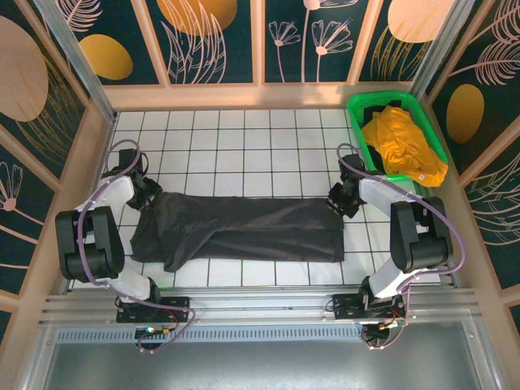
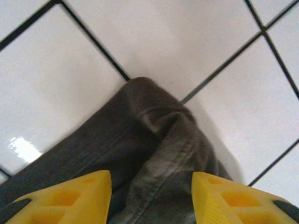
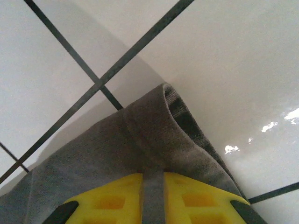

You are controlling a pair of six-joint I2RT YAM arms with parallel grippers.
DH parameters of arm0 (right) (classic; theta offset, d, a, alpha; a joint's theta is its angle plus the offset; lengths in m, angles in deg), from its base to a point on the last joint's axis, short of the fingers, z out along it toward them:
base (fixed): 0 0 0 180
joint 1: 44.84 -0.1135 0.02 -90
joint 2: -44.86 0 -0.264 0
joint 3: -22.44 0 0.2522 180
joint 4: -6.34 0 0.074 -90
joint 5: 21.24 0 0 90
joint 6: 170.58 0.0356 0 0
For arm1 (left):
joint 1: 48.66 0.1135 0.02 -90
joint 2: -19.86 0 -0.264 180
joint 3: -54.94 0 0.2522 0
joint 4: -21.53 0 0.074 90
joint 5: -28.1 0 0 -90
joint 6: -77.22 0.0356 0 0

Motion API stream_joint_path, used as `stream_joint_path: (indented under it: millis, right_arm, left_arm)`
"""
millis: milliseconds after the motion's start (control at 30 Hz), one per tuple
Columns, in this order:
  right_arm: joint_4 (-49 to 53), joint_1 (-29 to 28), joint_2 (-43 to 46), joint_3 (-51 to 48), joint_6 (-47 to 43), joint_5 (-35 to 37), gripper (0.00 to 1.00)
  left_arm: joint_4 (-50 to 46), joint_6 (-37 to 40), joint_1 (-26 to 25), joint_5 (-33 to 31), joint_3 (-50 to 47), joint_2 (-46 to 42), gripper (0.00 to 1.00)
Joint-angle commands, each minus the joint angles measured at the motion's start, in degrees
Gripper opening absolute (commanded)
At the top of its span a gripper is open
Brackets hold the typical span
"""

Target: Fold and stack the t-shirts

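Early stage. Dark shirt [image 1: 240, 231] lies on the table [image 1: 244, 146] as one long band, apparently folded lengthwise, with crosswise folds left to do. Orange shirt [image 1: 402, 146] sits crumpled in the basket [image 1: 382, 96] beyond the dark shirt's right end; no stack yet. Right gripper [image 3: 153, 182] is at the dark shirt's right end, fingers part open over the cloth, not yet pinching it. Left gripper [image 2: 152, 186] is at its left end, fingers spread over cloth, not clamped. Layer count and sleeves are unreadable.

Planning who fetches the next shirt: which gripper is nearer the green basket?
Right. The right gripper is at the right end of the dark t-shirt, close to the green basket; the left gripper is at the shirt's far left end.
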Motion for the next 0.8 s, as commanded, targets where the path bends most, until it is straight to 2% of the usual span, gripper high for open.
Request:
stream_joint_path:
  millis: [0,67,200,300,433,533,633,767]
  right_arm:
    - [-1.2,0.3,-1.7,1.6,1.0,-0.7,0.21]
    - [-1.3,0.2,-2.9,1.9,1.1,-0.3,0.21]
    - [0.3,1.2,-5.9,2.5,1.1,2.9,0.17]
    - [0.9,2.3,-7.9,3.4,0.2,5.3,0.14]
    - [-2.0,3.0,-13.5,9.1,-3.8,2.8,0.1]
    - [0.8,2.9,-22.4,20.8,-8.4,1.9,0.09]
    - [2.7,3.3,-29.4,32.3,-11.8,3.4,0.08]
    - [5.4,3.5,-32.9,43.6,-13.6,4.0,0.12]
  left_arm:
    - [4.4,3.3,0.2,1.7,-1.7,1.5,0.42]
    - [5.6,3.9,0.3,0.7,-2.3,2.2,0.31]
    - [5.4,5.8,2.2,-2.8,-0.1,4.6,0.01]
    - [5.5,6.5,5.8,-2.5,2.1,6.9,0.0]
    - [7.2,6.8,9.4,3.2,5.9,13.3,0.0]
    - [7.2,7.2,9.6,6.6,11.4,17.5,0.0]
    - [5.9,7.4,9.7,7.0,18.4,21.9,0.0]
    - [4.5,6.2,9.7,5.3,25.3,24.4,0.0]
